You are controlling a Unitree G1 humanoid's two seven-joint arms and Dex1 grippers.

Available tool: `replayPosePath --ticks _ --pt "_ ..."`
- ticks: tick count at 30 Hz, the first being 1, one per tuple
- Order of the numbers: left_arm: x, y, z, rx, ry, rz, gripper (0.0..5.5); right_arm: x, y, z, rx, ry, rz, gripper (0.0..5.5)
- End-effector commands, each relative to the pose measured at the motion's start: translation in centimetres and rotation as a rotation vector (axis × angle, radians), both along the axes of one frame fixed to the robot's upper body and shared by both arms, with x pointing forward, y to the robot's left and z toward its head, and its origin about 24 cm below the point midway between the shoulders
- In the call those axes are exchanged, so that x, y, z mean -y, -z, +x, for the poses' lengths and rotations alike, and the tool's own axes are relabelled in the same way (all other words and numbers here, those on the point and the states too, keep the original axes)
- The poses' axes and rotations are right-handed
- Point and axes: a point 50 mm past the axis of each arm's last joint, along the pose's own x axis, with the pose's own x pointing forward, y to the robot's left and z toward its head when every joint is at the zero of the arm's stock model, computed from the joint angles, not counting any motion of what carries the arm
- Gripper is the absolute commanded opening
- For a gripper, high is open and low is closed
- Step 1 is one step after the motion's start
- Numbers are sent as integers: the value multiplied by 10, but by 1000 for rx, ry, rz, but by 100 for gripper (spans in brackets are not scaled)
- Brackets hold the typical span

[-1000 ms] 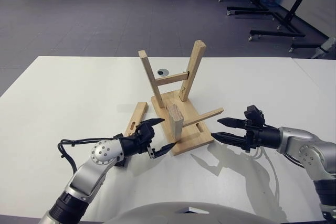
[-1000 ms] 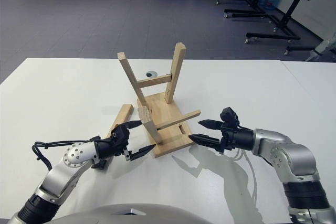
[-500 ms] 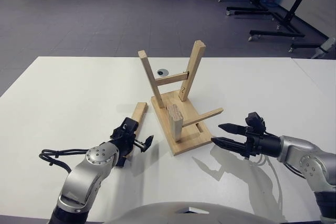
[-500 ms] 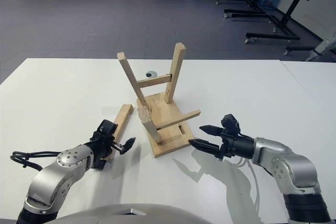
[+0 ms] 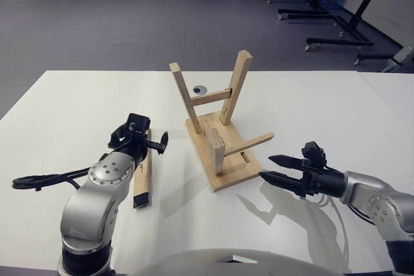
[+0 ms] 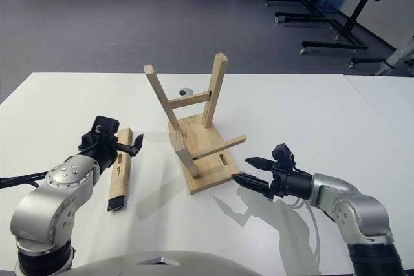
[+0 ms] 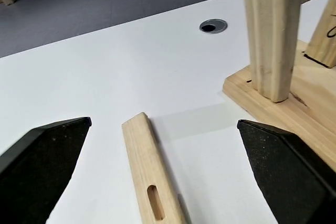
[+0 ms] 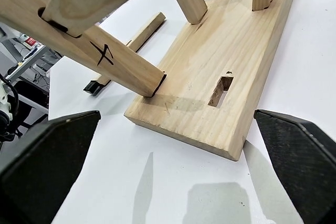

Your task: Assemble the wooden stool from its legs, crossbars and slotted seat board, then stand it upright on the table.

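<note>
The slotted seat board (image 5: 234,139) lies flat on the white table (image 5: 77,105). Two far legs rise from it, joined by a crossbar (image 5: 211,97). A shorter near leg (image 5: 215,151) stands at its front, and a crossbar (image 5: 251,144) sticks out from that leg to the right. One slot (image 8: 220,88) in the board is empty. A loose leg (image 5: 143,171) lies left of the board. My left gripper (image 5: 143,140) hangs open over its far end, and the leg (image 7: 149,182) shows between the spread fingers. My right gripper (image 5: 266,166) is open, just right of the board's near corner.
A round cable hole (image 5: 200,88) sits in the table behind the stool. A black cable (image 5: 39,182) trails from my left arm. Bare table stretches to the left, right and front. Wheeled stands (image 5: 336,30) and water bottles stand on the floor beyond.
My left gripper swung away from the board's front corner, left and farther back, over the loose leg. That leg now lies farther left of the board. My right gripper drew back slightly.
</note>
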Motion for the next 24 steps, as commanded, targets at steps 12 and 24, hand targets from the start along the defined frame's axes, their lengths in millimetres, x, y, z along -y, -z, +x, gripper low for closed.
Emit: replayPosePath --ticks 12,24 --pt "-7 97 -28 -465 -407 -252 511 2 -10 11 33 -21 -24 540" --pt "5 100 -31 -531 -387 -308 362 -1 -8 11 27 -28 -18 540"
